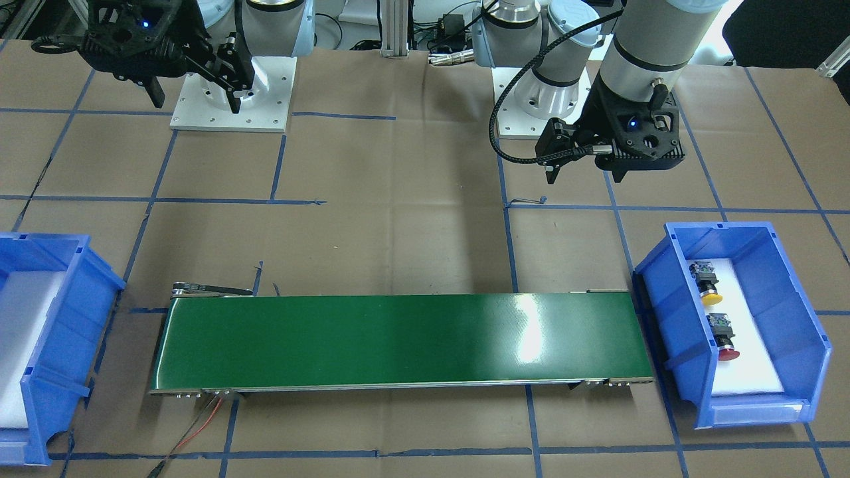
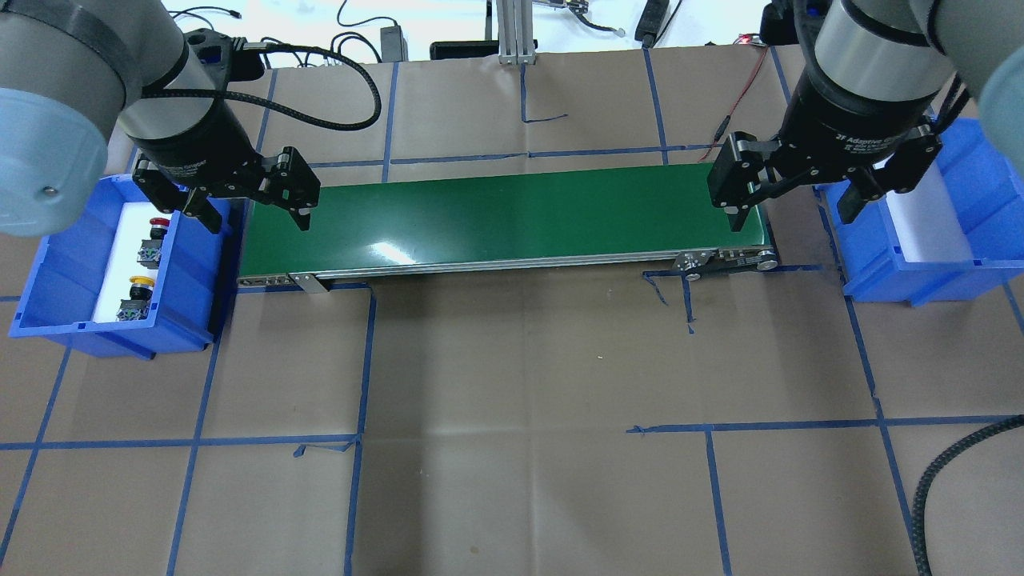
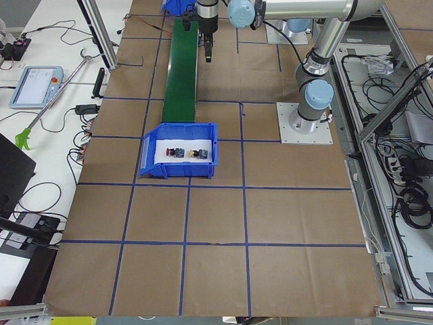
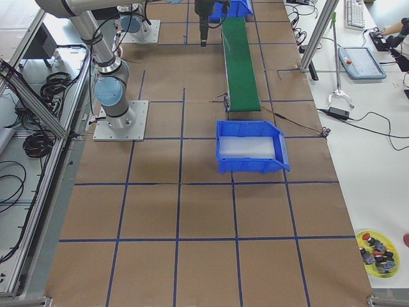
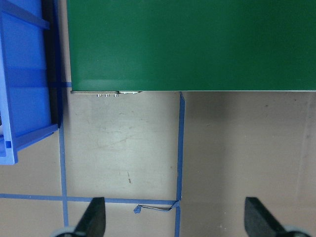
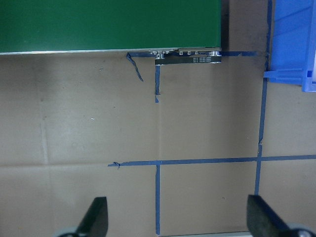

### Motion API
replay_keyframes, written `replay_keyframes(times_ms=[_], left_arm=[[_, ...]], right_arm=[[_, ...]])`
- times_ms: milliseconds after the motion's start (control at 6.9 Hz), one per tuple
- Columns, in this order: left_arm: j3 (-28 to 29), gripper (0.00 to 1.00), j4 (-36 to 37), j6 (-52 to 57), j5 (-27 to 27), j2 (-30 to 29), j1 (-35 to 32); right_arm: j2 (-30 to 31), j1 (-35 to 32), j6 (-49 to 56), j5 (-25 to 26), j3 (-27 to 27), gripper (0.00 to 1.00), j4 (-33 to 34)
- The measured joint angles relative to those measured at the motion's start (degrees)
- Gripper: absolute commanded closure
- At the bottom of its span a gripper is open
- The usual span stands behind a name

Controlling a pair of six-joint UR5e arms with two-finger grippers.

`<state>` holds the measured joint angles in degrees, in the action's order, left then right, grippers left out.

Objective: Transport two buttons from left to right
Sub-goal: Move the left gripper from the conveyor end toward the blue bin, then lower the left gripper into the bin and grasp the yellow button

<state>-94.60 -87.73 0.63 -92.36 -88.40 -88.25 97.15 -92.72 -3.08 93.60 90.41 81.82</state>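
Two buttons lie on the white liner of the blue left bin (image 2: pixel 186 276): a red-capped one (image 2: pixel 158 225) and a yellow-capped one (image 2: pixel 140 282). Both also show in the front view, yellow (image 1: pixel 710 298) and red (image 1: pixel 728 354), and in the left side view (image 3: pixel 187 154). My left gripper (image 2: pixel 256 210) is open and empty, held high over the table beside the green conveyor belt (image 2: pixel 512 216), near its left end; its wrist view (image 5: pixel 175 219) looks down on brown paper. My right gripper (image 2: pixel 790 210) is open and empty high over the table beside the belt, near its right end.
The blue right bin (image 2: pixel 920 272) holds only a white liner. The belt runs between the two bins. Blue tape lines cross the brown paper table. A yellow dish with several spare buttons (image 4: pixel 377 251) sits far off on the side bench.
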Motion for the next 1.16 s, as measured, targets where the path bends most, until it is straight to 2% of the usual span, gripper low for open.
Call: replay_keyframes(times_ms=[290,725,1160], left_arm=[[-0.11,0.0,-0.06,3.39,0.08,0.01,4.25],[-0.59,0.0,0.22,16.67,-0.25,-0.7,17.26],[-1.76,0.0,4.43,33.27,-0.48,-2.8,30.17]], right_arm=[[-0.02,0.0,0.04,0.0,0.06,0.0,0.0],[0.02,-0.08,0.01,-0.06,0.96,0.0,-0.02],[0.06,-0.01,-0.07,-0.09,1.5,0.0,0.02]])
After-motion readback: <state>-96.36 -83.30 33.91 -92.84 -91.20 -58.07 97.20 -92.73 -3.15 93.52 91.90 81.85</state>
